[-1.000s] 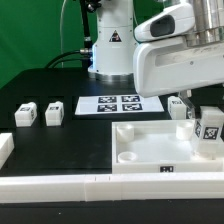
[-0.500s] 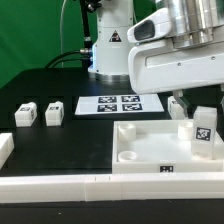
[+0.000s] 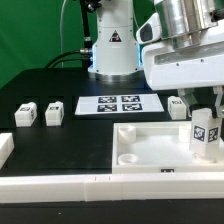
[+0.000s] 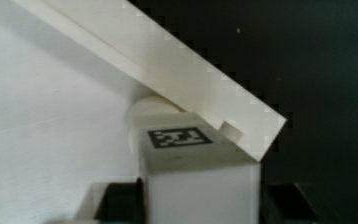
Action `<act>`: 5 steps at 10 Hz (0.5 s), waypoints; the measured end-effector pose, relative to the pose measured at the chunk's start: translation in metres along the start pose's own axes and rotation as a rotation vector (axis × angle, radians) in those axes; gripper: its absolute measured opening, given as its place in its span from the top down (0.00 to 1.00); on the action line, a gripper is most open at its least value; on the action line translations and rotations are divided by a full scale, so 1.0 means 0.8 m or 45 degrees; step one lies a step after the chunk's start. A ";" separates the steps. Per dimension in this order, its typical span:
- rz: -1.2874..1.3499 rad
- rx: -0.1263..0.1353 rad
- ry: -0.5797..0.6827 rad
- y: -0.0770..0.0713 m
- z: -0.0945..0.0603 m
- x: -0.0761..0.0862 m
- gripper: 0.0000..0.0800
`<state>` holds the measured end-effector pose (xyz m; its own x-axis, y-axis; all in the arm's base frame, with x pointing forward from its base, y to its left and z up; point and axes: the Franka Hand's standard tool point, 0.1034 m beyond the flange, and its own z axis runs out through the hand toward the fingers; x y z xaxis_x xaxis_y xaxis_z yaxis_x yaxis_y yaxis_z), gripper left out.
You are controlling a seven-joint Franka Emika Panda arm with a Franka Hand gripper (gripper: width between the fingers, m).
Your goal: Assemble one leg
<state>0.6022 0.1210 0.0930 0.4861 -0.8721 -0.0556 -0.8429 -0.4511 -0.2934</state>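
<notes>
White leg (image 3: 206, 140) gripped by the claw (image 3: 205, 118) shows a black-and-white square tag (image 4: 179, 137).

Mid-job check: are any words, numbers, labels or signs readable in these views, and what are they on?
No words or numbers are legible.
Triangular sign on the robot base: too small to read.
Black-and-white square tags, patterns without text: on the marker board, the leg in the gripper, three loose legs, and the front edge of the square panel.

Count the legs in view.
4. Leftmost leg and its neighbour leg sit at the exterior view's left; a third leg stands beside the square panel; the gripper holds the fourth leg over it. The arm may hide others.
</notes>
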 end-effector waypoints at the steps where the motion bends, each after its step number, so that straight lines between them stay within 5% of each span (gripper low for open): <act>1: 0.121 0.004 -0.010 -0.001 0.001 -0.004 0.61; 4: 0.278 0.011 -0.025 -0.002 0.002 -0.009 0.61; 5: 0.248 0.011 -0.025 -0.002 0.002 -0.009 0.48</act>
<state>0.6004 0.1281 0.0921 0.3185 -0.9388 -0.1308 -0.9194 -0.2724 -0.2836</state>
